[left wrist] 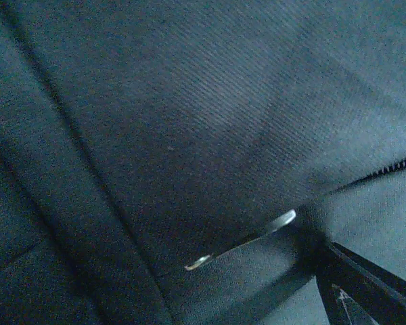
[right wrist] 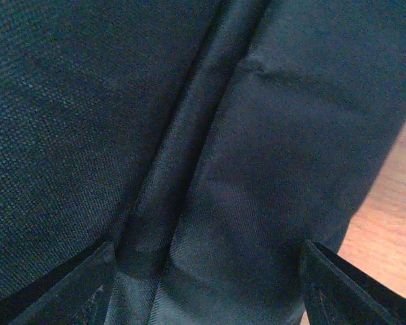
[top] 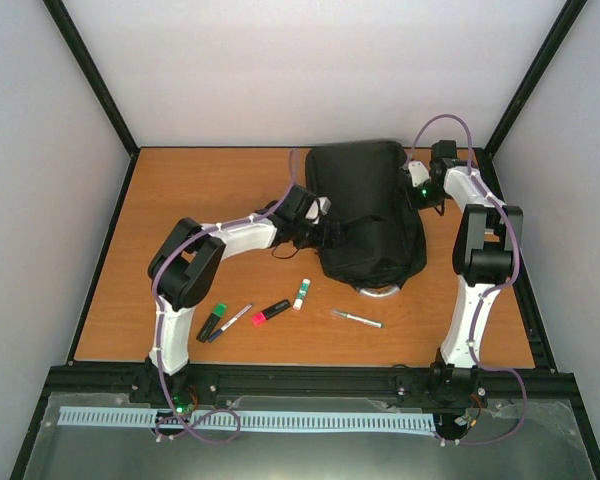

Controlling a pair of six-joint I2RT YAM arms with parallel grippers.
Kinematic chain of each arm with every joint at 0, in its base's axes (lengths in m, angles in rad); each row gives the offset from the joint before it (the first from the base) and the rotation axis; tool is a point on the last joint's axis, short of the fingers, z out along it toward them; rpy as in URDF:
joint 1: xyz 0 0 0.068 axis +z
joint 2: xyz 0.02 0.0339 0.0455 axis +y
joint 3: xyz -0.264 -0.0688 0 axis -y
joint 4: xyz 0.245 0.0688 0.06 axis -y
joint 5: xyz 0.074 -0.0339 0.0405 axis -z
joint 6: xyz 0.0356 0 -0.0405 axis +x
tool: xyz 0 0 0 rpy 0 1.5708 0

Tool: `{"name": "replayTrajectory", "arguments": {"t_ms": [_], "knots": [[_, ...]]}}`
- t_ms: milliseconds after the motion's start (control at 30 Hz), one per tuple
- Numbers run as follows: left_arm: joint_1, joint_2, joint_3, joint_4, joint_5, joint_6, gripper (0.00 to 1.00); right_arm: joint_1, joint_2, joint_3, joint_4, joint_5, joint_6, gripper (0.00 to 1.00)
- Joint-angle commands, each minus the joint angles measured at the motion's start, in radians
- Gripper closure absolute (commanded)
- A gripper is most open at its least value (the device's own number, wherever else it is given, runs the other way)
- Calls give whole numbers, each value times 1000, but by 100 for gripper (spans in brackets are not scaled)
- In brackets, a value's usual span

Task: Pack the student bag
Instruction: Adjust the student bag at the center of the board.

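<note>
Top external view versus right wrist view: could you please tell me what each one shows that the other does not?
Only the top external view shows the left arm, the right arm, the whole student bag, and several pens and markers lying on the table in front of it, among them a red highlighter. Only the right wrist view shows a fabric seam up close, framed by the right gripper and its spread fingers. Both share the black bag and the orange-brown tabletop.

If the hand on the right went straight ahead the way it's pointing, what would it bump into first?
The black backpack. Its fabric fills the space directly ahead of the right hand and looks very close, though the exact gap is hard to judge.
</note>
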Motion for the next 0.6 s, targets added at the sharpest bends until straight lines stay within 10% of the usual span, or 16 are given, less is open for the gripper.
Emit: {"name": "replayTrajectory", "arguments": {"t_ms": [0,567], "knots": [[-65,-23,16,51,34,19,6,33,23,30,24,-37,41,24],[-69,-267,-182,-32,-192,128,3,-27,-301,-107,-10,-38,56,16]]}}
